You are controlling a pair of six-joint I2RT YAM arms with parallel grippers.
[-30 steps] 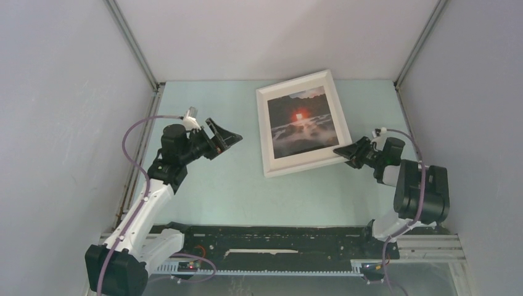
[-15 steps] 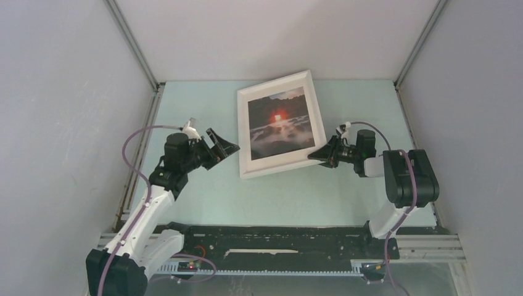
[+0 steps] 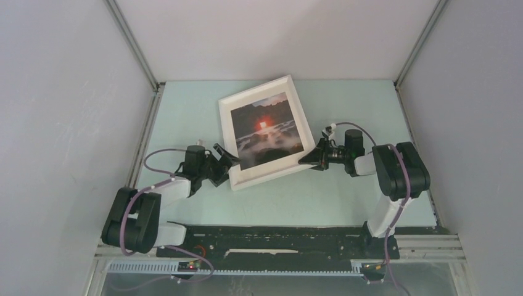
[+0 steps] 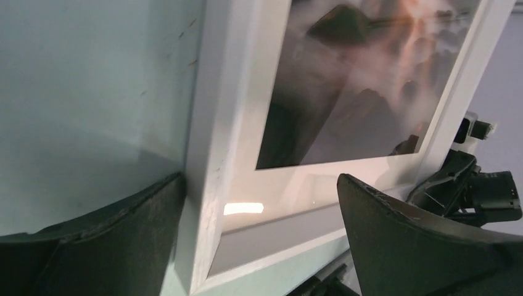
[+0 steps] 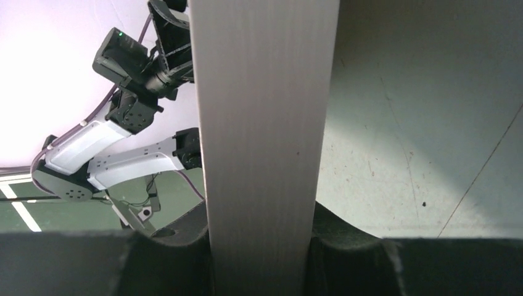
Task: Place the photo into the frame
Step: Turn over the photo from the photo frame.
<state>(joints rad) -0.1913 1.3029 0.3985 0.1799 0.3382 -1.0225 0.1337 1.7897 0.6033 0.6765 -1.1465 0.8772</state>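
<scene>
Tabletop (image 3: 185,117): pale green, walled on three sides.

Frame (image 3: 227,142): white, lies askew over the middle of the tabletop, its far corner near the back edge and its near-left corner pointing toward the left arm (image 3: 154,197). A second ago it sat right of centre. It has since been carried left and a little nearer, and turned slightly more.

Photo (image 3: 266,128): already inside the frame (dark clouds, red glow near the top), white border showing all round. The left wrist view shows it (image 4: 345,92) close up behind the rim (image 4: 210,154).

Left arm: was raised and bent over the left side of the tabletop, now folded low and reaching toward the frame's near-left corner.

Right arm (image 3: 395,172): has swung in from the right edge toward the centre, following the frame.

Left gripper (image 3: 227,168): jaws spread wide, a touch wider than before, with the frame's near-left corner between the fingers (image 4: 123,246). One finger sits right against the outer rim, though whether they touch I cannot tell.

Right gripper (image 3: 306,159): clamped on the frame's near-right corner, as before. Its own camera shows the rim (image 5: 265,123) pinched between the fingers (image 5: 172,259).
</scene>
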